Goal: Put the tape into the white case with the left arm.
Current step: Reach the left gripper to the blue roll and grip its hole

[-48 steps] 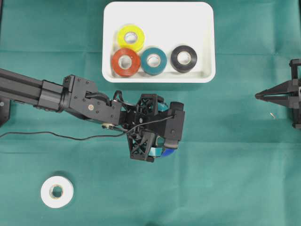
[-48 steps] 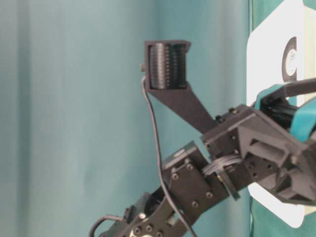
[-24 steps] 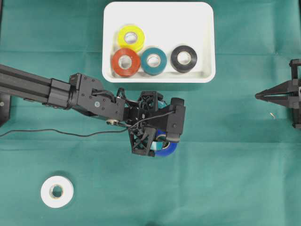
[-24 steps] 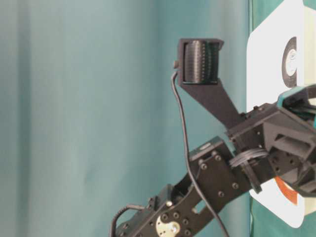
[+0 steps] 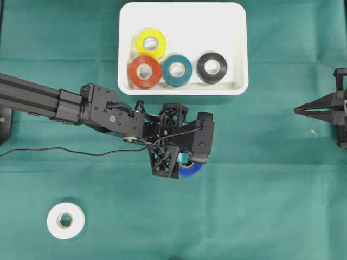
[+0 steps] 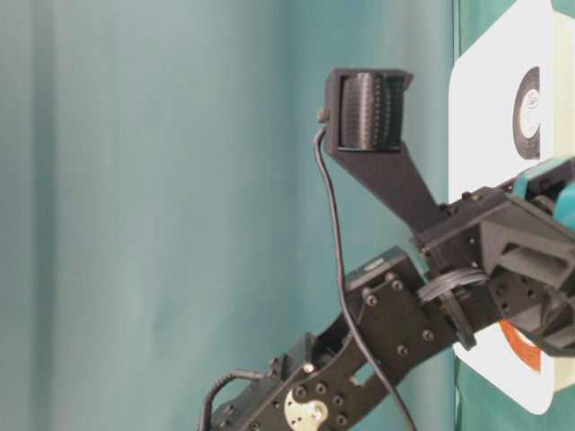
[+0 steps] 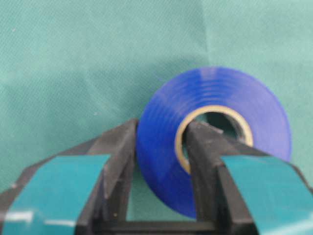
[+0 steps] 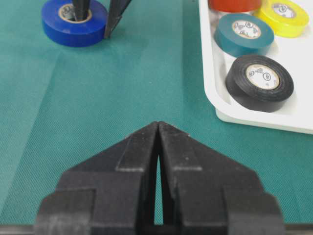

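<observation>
Blue tape pinched by left gripper; 4 rolls fill white case; right gripper clenched.

The overhead view is looking straight down on the green cloth, with the white case at twelve o'clock. The table-level view is lying rotated, close behind the left arm. The left wrist camera is peering closely along its fingers at the blue tape. The right wrist camera, low, is sharing the blue tape and the case.
</observation>
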Motion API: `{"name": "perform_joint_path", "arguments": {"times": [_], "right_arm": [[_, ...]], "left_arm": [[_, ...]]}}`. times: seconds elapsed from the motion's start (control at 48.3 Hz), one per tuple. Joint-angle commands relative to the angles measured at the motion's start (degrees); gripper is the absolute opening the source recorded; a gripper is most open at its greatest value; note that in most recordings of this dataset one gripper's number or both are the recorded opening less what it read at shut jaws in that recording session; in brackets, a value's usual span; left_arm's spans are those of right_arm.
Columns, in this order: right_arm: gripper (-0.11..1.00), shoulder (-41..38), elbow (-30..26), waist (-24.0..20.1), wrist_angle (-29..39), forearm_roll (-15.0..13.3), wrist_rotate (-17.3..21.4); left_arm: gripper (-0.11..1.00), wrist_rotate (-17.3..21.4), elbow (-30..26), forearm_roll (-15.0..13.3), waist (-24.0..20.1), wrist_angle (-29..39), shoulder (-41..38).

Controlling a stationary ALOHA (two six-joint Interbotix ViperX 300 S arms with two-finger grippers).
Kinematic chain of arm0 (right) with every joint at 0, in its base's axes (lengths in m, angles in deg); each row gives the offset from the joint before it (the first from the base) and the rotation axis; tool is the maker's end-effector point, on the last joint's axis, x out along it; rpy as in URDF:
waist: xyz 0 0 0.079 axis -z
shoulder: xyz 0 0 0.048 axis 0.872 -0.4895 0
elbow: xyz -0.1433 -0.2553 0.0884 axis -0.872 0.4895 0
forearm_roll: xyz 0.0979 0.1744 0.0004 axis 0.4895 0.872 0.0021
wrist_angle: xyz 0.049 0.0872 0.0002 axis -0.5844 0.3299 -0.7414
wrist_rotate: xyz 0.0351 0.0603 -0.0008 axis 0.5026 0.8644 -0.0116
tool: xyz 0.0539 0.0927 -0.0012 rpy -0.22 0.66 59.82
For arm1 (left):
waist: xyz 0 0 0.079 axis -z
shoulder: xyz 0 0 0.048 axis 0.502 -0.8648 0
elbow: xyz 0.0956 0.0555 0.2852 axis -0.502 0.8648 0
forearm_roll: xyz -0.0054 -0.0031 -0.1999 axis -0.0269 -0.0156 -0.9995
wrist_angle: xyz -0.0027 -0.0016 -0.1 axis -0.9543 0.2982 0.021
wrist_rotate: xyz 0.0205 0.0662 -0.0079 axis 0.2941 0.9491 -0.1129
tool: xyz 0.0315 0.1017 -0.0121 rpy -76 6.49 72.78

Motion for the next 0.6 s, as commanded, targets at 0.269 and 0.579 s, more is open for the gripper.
{"name": "perform_joint_path", "arguments": {"times": [0.269, 0.579], "right_arm": [[-0.09, -0.35, -0.62, 0.0, -0.7, 0.0, 0.0], [-0.09, -0.35, -0.62, 0.0, -0.7, 0.0, 0.09]], "left_arm": [[0.27, 0.0, -1.05, 0.09, 0.44, 0.26, 2.2], [0.27, 0.0, -0.88, 0.09, 1.41, 5.27, 9.32]]}}
